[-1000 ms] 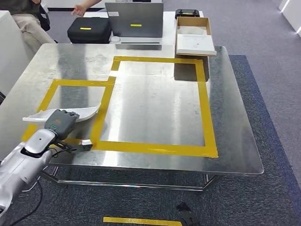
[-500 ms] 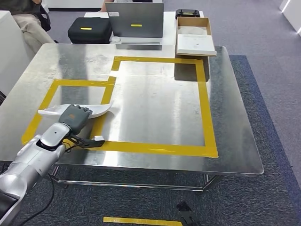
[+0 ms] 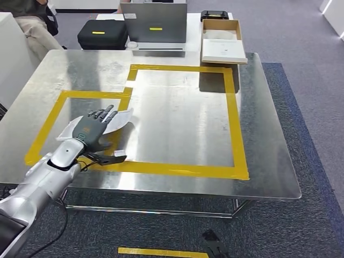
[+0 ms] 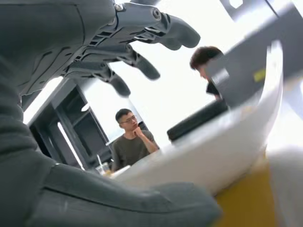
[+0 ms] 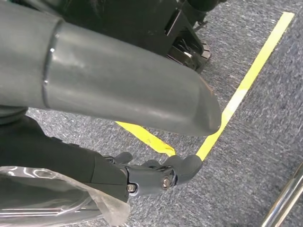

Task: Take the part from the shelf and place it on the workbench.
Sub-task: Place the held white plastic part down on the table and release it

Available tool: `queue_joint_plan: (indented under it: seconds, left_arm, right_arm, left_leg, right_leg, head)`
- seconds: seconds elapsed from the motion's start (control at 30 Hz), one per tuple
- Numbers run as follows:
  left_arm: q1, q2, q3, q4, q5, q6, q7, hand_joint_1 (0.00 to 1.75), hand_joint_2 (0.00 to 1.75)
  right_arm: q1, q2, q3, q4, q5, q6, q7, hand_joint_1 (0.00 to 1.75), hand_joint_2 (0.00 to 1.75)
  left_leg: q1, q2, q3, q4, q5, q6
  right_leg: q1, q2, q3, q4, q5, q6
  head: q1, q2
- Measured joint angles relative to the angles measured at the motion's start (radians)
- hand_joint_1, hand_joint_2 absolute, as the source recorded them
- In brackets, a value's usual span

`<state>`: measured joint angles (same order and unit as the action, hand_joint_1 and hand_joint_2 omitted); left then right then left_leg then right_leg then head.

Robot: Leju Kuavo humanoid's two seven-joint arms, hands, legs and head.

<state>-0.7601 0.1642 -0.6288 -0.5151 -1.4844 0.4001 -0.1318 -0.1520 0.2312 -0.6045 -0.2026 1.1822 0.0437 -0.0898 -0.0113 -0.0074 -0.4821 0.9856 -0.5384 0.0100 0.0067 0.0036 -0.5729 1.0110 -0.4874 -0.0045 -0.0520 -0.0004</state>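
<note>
Now, from the head view, you see your left hand [image 3: 91, 131] over the near left part of the steel counter [image 3: 183, 123], fingers [image 3: 106, 112] spread and pointing away from you. The white part [image 3: 120, 119] lies on the counter under and just beyond those fingers, its far end poking out past the fingertips; only its middle is hidden by the hand, so you cannot tell from here whether the palm touches it. It sits across the tape [image 3: 121, 107] that splits the small yellow square from the large one. Well beyond the hand, off the counter's far edge, stand a black case [image 3: 101, 33], a grey laptop [image 3: 154, 24] and a cardboard box [image 3: 223, 40].

From the left wrist view, the left hand [image 4: 89, 56] is open: the dark fingers [image 4: 143, 66] arch clear above the part [image 4: 221, 151], with bright gap between them, and the thumb [image 4: 118, 203] lies low beside it. The part curves along just past the thumb, resting on the yellow tape [image 4: 246, 203]. Nothing is pinched. Behind it a person [image 4: 130, 139] sits well away.

From the right wrist view, your right hand [image 5: 143, 175] hangs above the grey carpet [image 5: 257, 118], beside a yellow floor stripe [image 5: 246, 85]. Its fingers [image 5: 178, 172] lie loosely curled and hold nothing; you cannot tell how tightly they close.
</note>
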Motion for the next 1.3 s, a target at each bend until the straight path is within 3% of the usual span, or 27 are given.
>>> queue_joint_plan:
  seconds: [0.13, 0.27, 0.37, 0.43, 0.5, 0.53, 0.57, 0.6, 0.67, 0.73, 0.87, 0.93, 1.0, 1.03, 1.07, 1.13, 1.2, 1.27, 1.3]
  left_arm:
    - [0.069, -0.016, 0.034, -0.104, 0.16, 0.148, -0.049, 0.0, 0.0]
    - [0.162, -0.024, 0.065, -0.295, 0.227, 0.158, -0.053, 0.0, 0.0]
    - [0.199, -0.029, 0.08, -0.396, 0.259, 0.164, -0.061, 0.0, 0.0]
    - [0.228, -0.038, 0.095, -0.46, 0.303, 0.177, -0.078, 0.0, 0.0]
    - [0.267, -0.047, 0.106, -0.527, 0.33, 0.184, -0.085, 0.0, 0.0]
    - [0.286, -0.051, 0.108, -0.555, 0.333, 0.184, -0.083, 0.0, 0.0]
    - [0.302, -0.055, 0.109, -0.579, 0.334, 0.183, -0.082, 0.0, 0.0]
    - [0.314, -0.057, 0.11, -0.598, 0.334, 0.183, -0.082, 0.0, 0.0]
    - [0.326, -0.059, 0.115, -0.631, 0.335, 0.183, -0.082, 0.0, 0.0]
    - [0.334, -0.061, 0.121, -0.656, 0.354, 0.188, -0.092, 0.0, 0.0]
    - [0.431, -0.077, 0.155, -0.773, 0.537, 0.248, -0.183, 0.0, 0.0]
    - [0.522, -0.094, 0.175, -0.873, 0.679, 0.266, -0.247, 0.0, 0.0]
    - [0.612, -0.113, 0.187, -0.965, 0.851, 0.244, -0.32, 0.0, 0.0]
    - [0.653, -0.122, 0.191, -1.004, 0.936, 0.217, -0.356, 0.0, 0.0]
    - [0.689, -0.131, 0.197, -1.039, 1.016, 0.184, -0.39, 0.0, 0.0]
    - [0.742, -0.148, 0.21, -1.093, 1.148, 0.119, -0.449, 0.0, 0.0]
    - [0.777, -0.164, 0.222, -1.137, 1.234, 0.056, -0.494, 0.0, 0.0]
    - [0.808, -0.179, 0.228, -1.175, 1.279, 0.002, -0.528, 0.0, 0.0]
    - [0.825, -0.184, 0.229, -1.19, 1.292, -0.017, -0.541, 0.0, 0.0]
  right_arm:
    - [0.008, 0.001, 0.008, 0.0, -0.036, -0.025, 0.001, 0.0, 0.0]
    - [0.018, 0.001, 0.021, 0.0, -0.055, -0.037, 0.002, 0.0, 0.0]
    - [0.019, 0.002, 0.025, 0.0, -0.061, -0.042, 0.002, 0.0, 0.0]
    - [0.021, 0.002, 0.026, 0.0, -0.067, -0.046, 0.002, 0.0, 0.0]
    - [0.027, 0.002, 0.027, 0.0, -0.073, -0.049, 0.002, 0.0, 0.0]
    - [0.03, 0.002, 0.027, 0.0, -0.074, -0.05, 0.002, 0.0, 0.0]
    - [0.033, 0.002, 0.027, 0.0, -0.076, -0.05, 0.002, 0.0, 0.0]
    - [0.034, 0.002, 0.027, 0.0, -0.077, -0.051, 0.002, 0.0, 0.0]
    - [0.033, 0.002, 0.029, 0.0, -0.077, -0.051, 0.002, 0.0, 0.0]
    - [0.033, 0.002, 0.032, 0.0, -0.079, -0.052, 0.002, 0.0, 0.0]
    - [0.057, 0.001, 0.038, 0.0, -0.079, -0.09, -0.044, 0.0, 0.0]
    - [0.084, -0.001, 0.043, 0.0, -0.076, -0.114, -0.076, 0.0, 0.0]
    - [0.106, -0.005, 0.045, 0.0, -0.073, -0.125, -0.089, 0.0, 0.0]
    - [0.113, -0.007, 0.047, 0.0, -0.069, -0.126, -0.09, 0.0, 0.0]
    - [0.118, -0.009, 0.05, 0.001, -0.064, -0.125, -0.09, 0.0, 0.0]
    - [0.122, -0.014, 0.057, 0.001, -0.056, -0.115, -0.09, 0.0, 0.0]
    - [0.121, -0.019, 0.063, 0.001, -0.048, -0.094, -0.085, 0.0, 0.0]
    - [0.12, -0.025, 0.073, 0.001, -0.036, -0.076, -0.076, 0.0, 0.0]
    - [0.12, -0.028, 0.079, 0.001, -0.029, -0.072, -0.07, 0.0, 0.0]
  left_leg:
    - [-0.002, 0.0, -0.001, 0.005, -0.002, 0.003]
    - [-0.006, 0.0, -0.003, 0.009, -0.002, 0.01]
    - [0.0, 0.004, 0.001, -0.009, 0.017, 0.025]
    - [0.006, 0.008, 0.003, -0.021, 0.028, 0.033]
    - [0.008, 0.008, 0.0, -0.022, 0.029, 0.035]
    - [0.009, 0.008, 0.0, -0.021, 0.028, 0.035]
    - [0.011, 0.008, 0.0, -0.019, 0.027, 0.033]
    - [0.014, 0.008, 0.0, -0.016, 0.024, 0.029]
    - [0.02, 0.007, -0.003, -0.003, 0.013, 0.016]
    - [0.019, 0.006, -0.012, 0.014, 0.004, 0.003]
    - [0.018, 0.005, -0.029, 0.04, -0.016, -0.015]
    - [0.019, 0.005, -0.058, 0.112, -0.072, -0.023]
    - [0.02, 0.005, -0.111, 0.24, -0.14, -0.026]
    - [0.02, 0.005, -0.13, 0.29, -0.157, -0.025]
    - [0.019, 0.005, -0.136, 0.308, -0.154, -0.023]
    - [0.017, 0.005, -0.097, 0.236, -0.099, -0.01]
    - [0.011, 0.006, -0.026, 0.1, -0.046, 0.006]
    - [0.002, 0.007, 0.007, 0.029, -0.024, 0.013]
    - [-0.001, 0.008, 0.004, 0.025, -0.017, 0.013]
  right_leg:
    - [-0.003, 0.0, 0.0, -0.001, 0.002, 0.004]
    - [-0.007, 0.0, 0.0, -0.003, 0.006, 0.012]
    - [-0.006, 0.001, -0.01, 0.005, -0.002, 0.025]
    - [-0.008, 0.001, -0.051, 0.084, -0.05, 0.032]
    - [-0.014, 0.001, -0.114, 0.221, -0.102, 0.04]
    - [-0.017, 0.001, -0.136, 0.265, -0.107, 0.044]
    - [-0.02, 0.0, -0.144, 0.276, -0.094, 0.049]
    - [-0.023, -0.001, -0.131, 0.241, -0.06, 0.053]
    - [-0.027, -0.003, -0.071, 0.115, 0.007, 0.061]
    - [-0.027, -0.001, -0.031, 0.044, 0.025, 0.057]
    - [-0.029, 0.004, -0.031, 0.031, 0.003, 0.026]
    - [-0.031, 0.003, -0.033, 0.028, 0.004, 0.014]
    - [-0.026, 0.003, -0.038, 0.028, 0.007, 0.007]
    - [-0.023, 0.003, -0.041, 0.028, 0.009, 0.004]
    - [-0.02, 0.003, -0.045, 0.029, 0.012, 0.001]
    - [-0.012, 0.003, -0.052, 0.028, 0.019, -0.001]
    - [-0.007, 0.002, -0.058, 0.028, 0.029, 0.001]
    - [-0.007, -0.001, -0.06, 0.024, 0.041, 0.011]
    - [-0.009, -0.002, -0.06, 0.02, 0.048, 0.019]
  head:
    - [0.0, 0.0]
    - [0.0, 0.0]
    - [0.001, 0.0]
    - [0.005, 0.0]
    - [0.008, 0.0]
    - [0.008, 0.0]
    - [0.008, 0.0]
    - [0.008, 0.0]
    - [0.01, 0.0]
    - [0.014, 0.0]
    - [0.011, 0.0]
    - [0.009, 0.0]
    - [0.008, 0.0]
    - [0.008, 0.0]
    - [0.008, 0.0]
    - [0.008, 0.0]
    - [0.009, 0.0]
    - [0.009, 0.0]
    - [0.009, 0.0]
